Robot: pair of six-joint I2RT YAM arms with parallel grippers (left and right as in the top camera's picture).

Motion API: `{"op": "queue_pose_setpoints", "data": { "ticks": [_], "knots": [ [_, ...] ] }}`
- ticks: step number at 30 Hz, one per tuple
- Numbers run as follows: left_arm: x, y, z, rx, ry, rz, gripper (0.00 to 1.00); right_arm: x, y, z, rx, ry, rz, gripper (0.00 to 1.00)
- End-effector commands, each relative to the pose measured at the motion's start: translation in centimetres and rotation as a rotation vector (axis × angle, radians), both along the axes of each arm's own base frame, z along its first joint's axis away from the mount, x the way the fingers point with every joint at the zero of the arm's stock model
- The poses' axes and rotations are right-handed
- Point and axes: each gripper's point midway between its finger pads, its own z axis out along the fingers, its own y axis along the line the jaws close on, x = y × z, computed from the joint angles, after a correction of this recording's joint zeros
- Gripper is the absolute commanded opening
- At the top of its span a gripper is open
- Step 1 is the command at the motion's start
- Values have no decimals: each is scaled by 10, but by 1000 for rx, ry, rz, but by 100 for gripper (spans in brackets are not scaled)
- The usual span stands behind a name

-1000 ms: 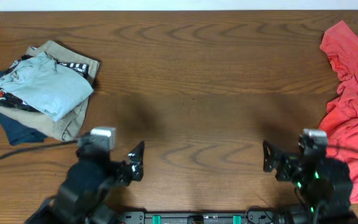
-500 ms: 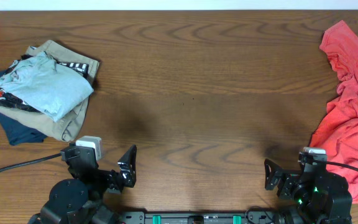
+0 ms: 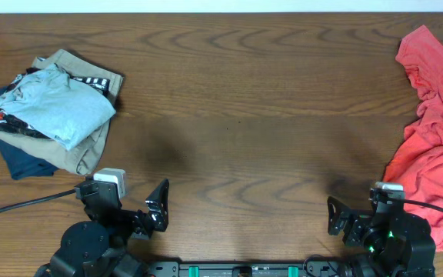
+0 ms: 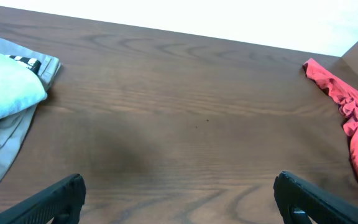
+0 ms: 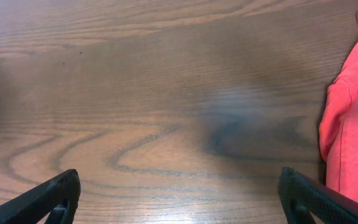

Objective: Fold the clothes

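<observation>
Table (image 3: pixel 244 108) bare between blue T-shirt (image 3: pixel 61 109) and red garment (image 3: pixel 434 146).

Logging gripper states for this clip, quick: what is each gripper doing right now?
Left gripper: open, jaws wide, holding nothing.
Right gripper: open, jaws wide, holding nothing.

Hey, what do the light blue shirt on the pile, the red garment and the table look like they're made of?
The light blue shirt: soft thin knit, probably cotton; matte, gently rumpled. The red garment: similar thin matte fabric, falling in fine creases. The table: wood or wood-look veneer, brown with swirling grain, slight sheen.
</observation>
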Motion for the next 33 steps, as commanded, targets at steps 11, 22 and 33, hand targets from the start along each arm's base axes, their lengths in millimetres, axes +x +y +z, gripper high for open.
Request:
{"op": "queue_pose_setpoints", "data": {
  "ticks": [11,22,33],
  "knots": [
    [1,2,-2,5,0,15,98,23,-10,20,-65,-282,-18,99],
    [1,2,-2,5,0,15,98,93,-10,16,-132,-662,-25,99],
    [1,2,-2,4,0,15,98,95,-11,0,-154,-635,-20,99]
  ]
}}
